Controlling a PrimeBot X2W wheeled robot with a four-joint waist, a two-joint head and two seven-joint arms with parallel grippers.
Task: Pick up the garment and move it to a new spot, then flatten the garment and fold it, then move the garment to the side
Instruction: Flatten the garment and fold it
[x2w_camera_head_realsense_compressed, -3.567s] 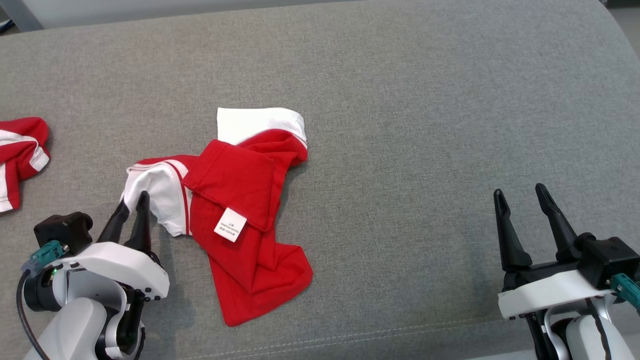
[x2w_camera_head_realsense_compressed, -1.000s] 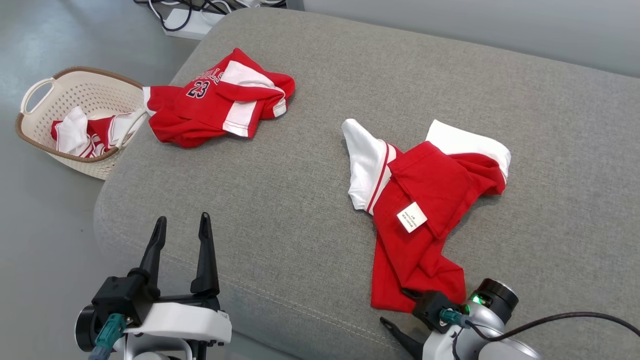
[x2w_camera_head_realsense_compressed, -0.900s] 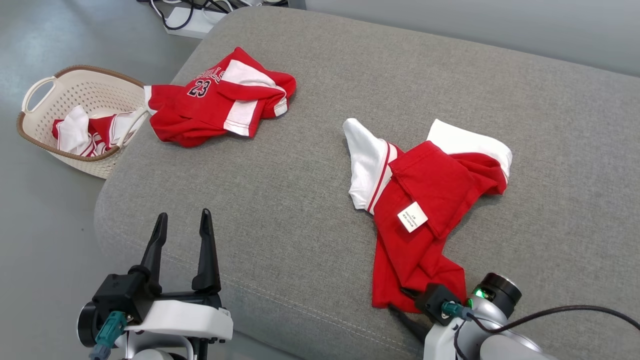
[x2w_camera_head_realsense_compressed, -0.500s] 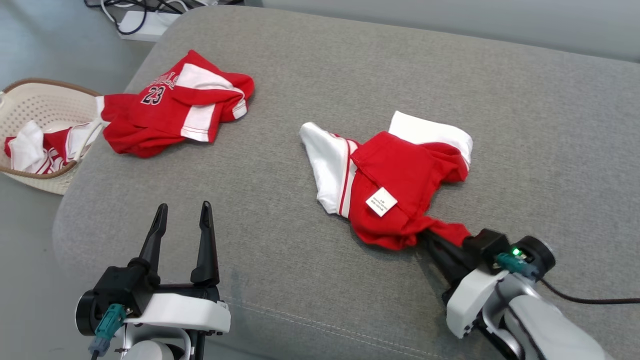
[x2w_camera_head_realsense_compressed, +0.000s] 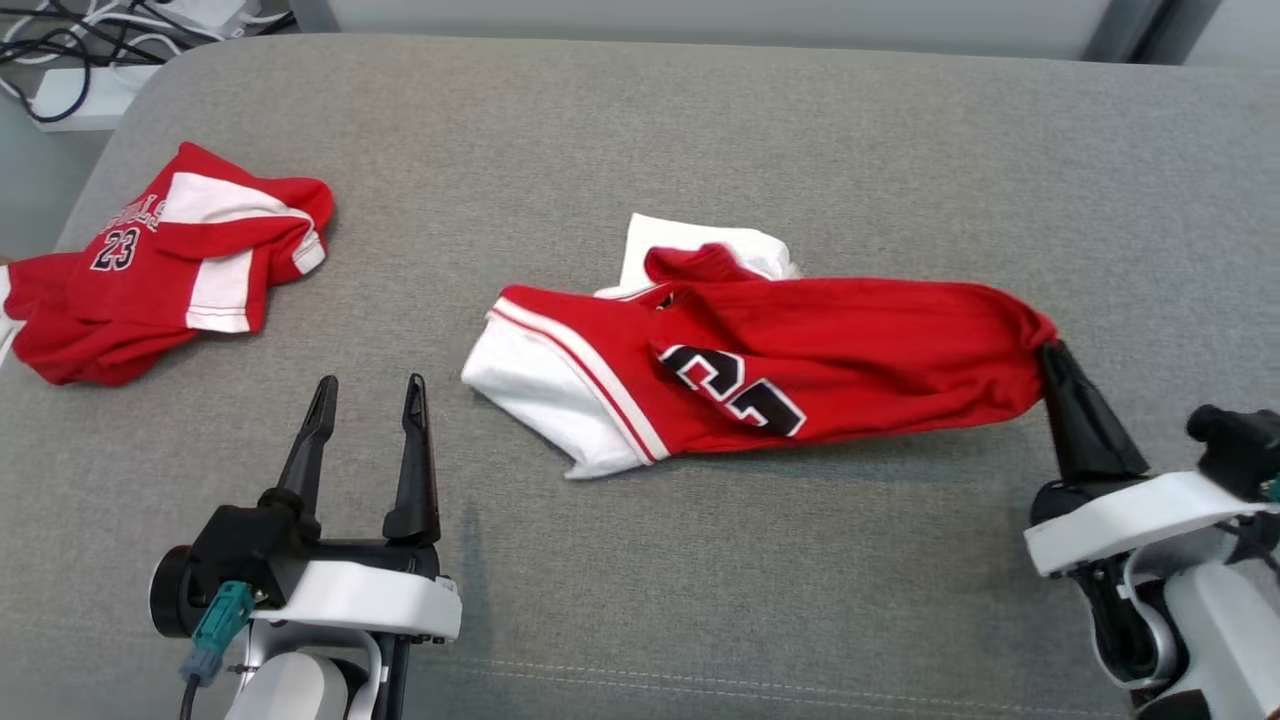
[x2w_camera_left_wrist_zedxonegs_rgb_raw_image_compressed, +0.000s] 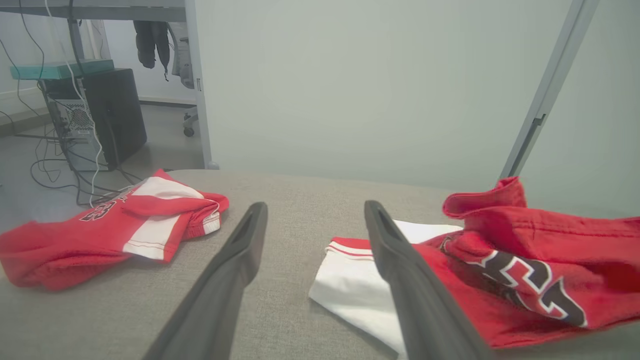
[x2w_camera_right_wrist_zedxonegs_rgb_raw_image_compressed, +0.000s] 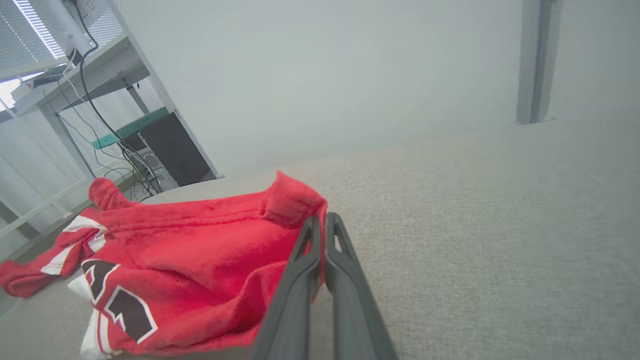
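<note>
Holds one end of the jersey (x2w_camera_head_realsense_compressed: 800, 370) in the clamped right gripper (x2w_camera_head_realsense_compressed: 1048, 352) over the right part of the cushion (x2w_camera_head_realsense_compressed: 700, 130), left gripper (x2w_camera_head_realsense_compressed: 370, 385) wide and empty; flattening, folding, setting aside undone.

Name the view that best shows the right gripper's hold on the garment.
Right wrist view: the right gripper is shut on a bunched corner of the garment, close up. Head view shows it smaller, from above; left wrist view, the garment's other end.
</note>
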